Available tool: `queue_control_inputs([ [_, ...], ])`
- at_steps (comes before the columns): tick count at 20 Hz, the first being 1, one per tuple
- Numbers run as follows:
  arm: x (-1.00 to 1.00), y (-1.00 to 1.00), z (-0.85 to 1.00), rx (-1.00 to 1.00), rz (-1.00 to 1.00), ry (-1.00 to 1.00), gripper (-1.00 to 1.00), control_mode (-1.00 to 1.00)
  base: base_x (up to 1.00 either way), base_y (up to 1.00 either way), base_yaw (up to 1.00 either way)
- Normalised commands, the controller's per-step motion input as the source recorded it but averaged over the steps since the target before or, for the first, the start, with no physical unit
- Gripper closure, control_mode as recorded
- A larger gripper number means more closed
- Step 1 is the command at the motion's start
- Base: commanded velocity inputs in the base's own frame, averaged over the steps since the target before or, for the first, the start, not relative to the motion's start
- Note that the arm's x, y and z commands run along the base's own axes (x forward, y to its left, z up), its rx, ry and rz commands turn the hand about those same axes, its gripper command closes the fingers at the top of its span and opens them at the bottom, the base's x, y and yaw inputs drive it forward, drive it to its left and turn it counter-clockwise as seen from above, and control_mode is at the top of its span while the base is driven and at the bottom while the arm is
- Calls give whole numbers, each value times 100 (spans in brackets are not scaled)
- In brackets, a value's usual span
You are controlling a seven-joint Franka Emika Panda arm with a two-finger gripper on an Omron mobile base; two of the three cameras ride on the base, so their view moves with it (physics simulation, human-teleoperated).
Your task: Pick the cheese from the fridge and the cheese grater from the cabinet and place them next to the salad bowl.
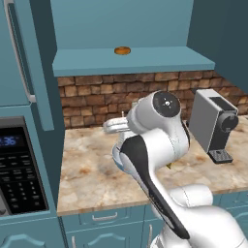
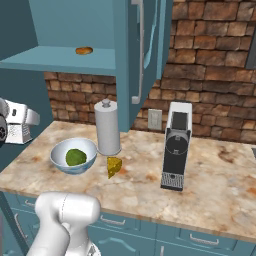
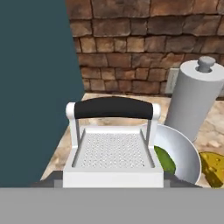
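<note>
My gripper (image 3: 113, 181) is shut on the cheese grater (image 3: 113, 151), a silver box grater with a black handle, lying on its side. It hangs above the counter's left end, left of the salad bowl (image 2: 74, 156); the grater (image 2: 22, 125) shows at that view's left edge. The bowl (image 3: 181, 153) holds a green lump. The cheese (image 2: 114, 166), a yellow wedge (image 3: 214, 168), rests on the counter just right of the bowl. The open cabinet (image 1: 131, 60) is above, its shelf (image 2: 65, 60) bearing a bun. The fridge is out of view.
A white paper roll (image 2: 107, 127) stands behind the bowl. A grey coffee machine (image 2: 176, 145) sits further right on the counter (image 1: 87, 179). The open cabinet door (image 2: 135, 55) hangs above the roll. A black microwave (image 1: 17, 169) is at the left.
</note>
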Motion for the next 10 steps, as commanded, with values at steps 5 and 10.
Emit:
queue_control_inputs([
  [5, 14, 37, -54, 0, 22, 3, 100, -100, 0, 0, 0],
  [10, 7, 53, -47, 0, 4, 0, 100, -100, 0, 0, 0],
])
